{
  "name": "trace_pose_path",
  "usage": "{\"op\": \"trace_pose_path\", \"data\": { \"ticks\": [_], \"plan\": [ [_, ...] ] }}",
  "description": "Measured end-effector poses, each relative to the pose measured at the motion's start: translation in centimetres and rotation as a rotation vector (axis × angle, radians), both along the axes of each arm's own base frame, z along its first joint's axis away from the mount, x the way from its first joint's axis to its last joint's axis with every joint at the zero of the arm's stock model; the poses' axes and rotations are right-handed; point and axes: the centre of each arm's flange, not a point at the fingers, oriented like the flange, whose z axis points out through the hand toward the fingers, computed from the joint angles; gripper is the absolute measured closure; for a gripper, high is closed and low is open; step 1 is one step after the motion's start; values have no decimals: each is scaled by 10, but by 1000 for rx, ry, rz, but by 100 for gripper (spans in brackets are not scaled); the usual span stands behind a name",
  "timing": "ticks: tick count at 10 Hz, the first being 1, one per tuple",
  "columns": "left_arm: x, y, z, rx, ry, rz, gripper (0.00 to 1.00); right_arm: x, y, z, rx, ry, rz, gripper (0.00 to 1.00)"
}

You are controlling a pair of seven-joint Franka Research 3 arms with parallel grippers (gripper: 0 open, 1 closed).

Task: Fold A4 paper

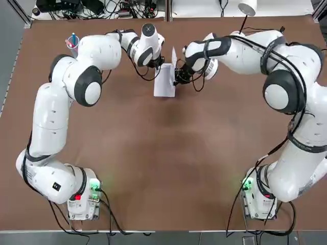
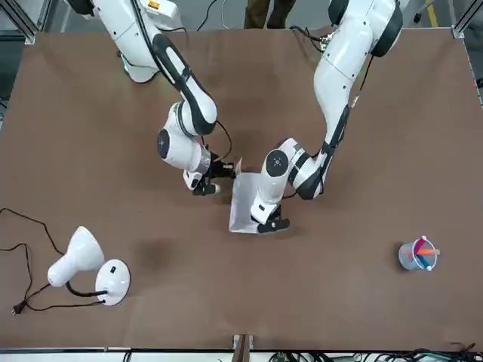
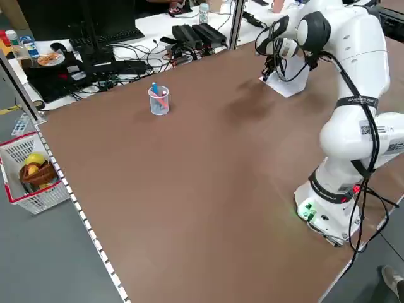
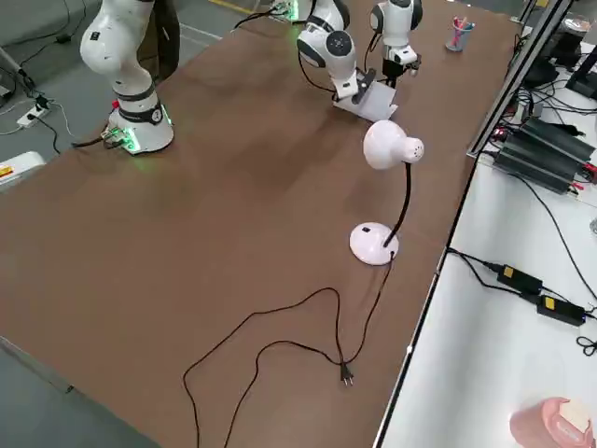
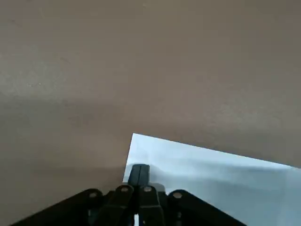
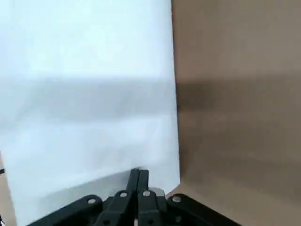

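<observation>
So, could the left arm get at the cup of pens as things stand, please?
Probably not right away: the left claw is shut on the A4 paper, though the bare table leaves the way to the cup of pens free.

Six cameras on one table, all placed relative to the paper (image 1: 164, 84).

Top view looks straight down, arm bases nearest, paper toward the far edge. Front view faces the robot from across the table, paper (image 2: 243, 204) mid-frame. Left side view is raised, looking diagonally across, paper (image 3: 290, 82) far off. Right side view is raised too, with the lamp (image 4: 384, 191) nearer than the paper (image 4: 373, 101). Both wrist views sit very close over the paper (image 5: 211, 181) (image 6: 89, 103). Top and front share the paper and both arms; the paper is in all six.
</observation>
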Motion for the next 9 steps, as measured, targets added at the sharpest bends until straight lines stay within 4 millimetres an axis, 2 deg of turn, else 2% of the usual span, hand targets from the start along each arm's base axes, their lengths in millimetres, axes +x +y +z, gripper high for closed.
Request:
{"op": "trace_pose_path", "data": {
  "ticks": [4, 7, 9],
  "plan": [
    [0, 0, 0, 0, 0, 0, 99, -10, 18, -23, -23, -18, 3, 99],
    [1, 1, 1, 28, -1, -63, 99, -13, 23, -24, -21, -19, 11, 99],
    [20, 26, 10, 139, 51, -116, 99, -13, 23, -27, -25, -19, 8, 99]
  ]
}}
